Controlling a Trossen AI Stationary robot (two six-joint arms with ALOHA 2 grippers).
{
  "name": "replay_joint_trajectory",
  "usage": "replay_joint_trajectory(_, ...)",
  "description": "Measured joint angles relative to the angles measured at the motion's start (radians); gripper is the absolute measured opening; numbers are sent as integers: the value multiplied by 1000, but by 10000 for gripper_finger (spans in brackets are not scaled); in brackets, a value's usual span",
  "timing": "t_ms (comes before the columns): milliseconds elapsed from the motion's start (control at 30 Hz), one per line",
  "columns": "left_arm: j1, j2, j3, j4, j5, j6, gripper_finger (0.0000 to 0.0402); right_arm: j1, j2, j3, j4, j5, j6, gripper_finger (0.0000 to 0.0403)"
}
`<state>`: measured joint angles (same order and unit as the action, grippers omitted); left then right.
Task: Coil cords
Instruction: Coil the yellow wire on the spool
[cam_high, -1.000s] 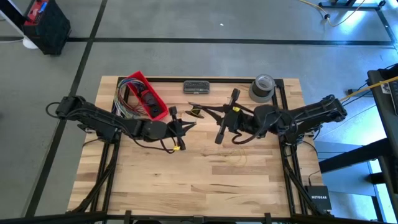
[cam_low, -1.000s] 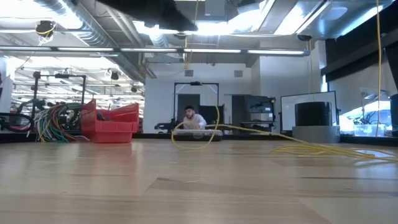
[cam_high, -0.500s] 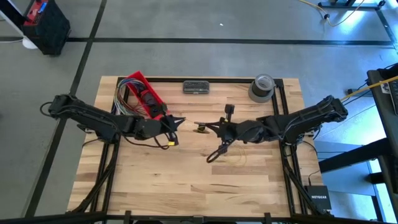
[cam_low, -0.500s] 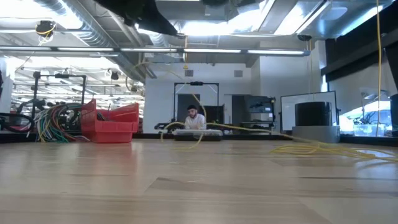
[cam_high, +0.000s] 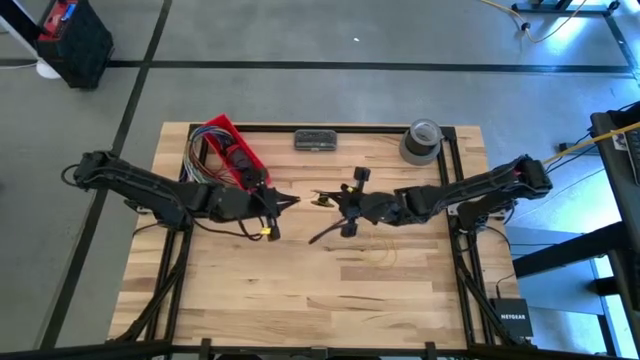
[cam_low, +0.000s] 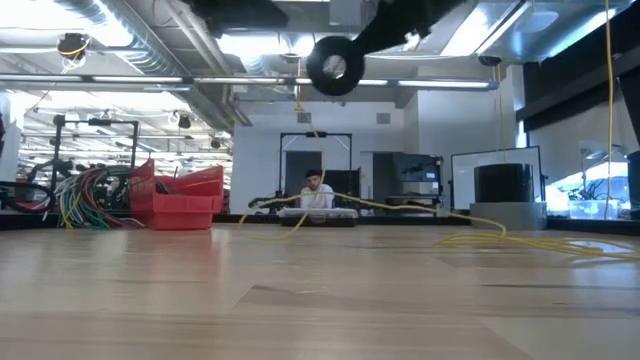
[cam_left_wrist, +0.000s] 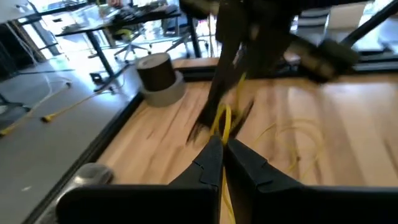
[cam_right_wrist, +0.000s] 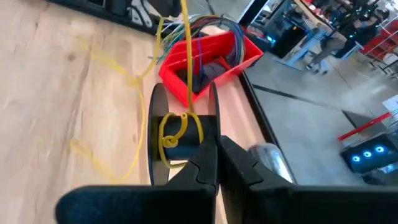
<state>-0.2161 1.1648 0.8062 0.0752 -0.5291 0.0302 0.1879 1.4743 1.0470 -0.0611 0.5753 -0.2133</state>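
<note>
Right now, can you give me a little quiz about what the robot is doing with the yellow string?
1. True or false: the red bin sits on the left arm's side of the table.
2. What is the left gripper pinching? A) the yellow cord B) the tape roll C) the red bin
3. Fill in the blank: the right gripper holds a black ____ with yellow cord wound on it.

Key: 1 true. 2 A. 3 spool.
</note>
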Motion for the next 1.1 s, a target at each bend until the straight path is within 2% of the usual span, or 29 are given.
replay_joint_trajectory(133,0,14,0,39,45,-25,5,-34,65,0,119,6,4,5)
replay_joint_trajectory(367,0,71,1,112,48,-35,5,-53,129,-1,329,-18,4,5)
replay_joint_trajectory(900,43,148,2,147,44,-27,5,-58,118,-1,694,-73,-91,5)
replay_joint_trajectory(1100,53,156,5,155,41,-14,5,-57,53,-4,732,-139,-109,5)
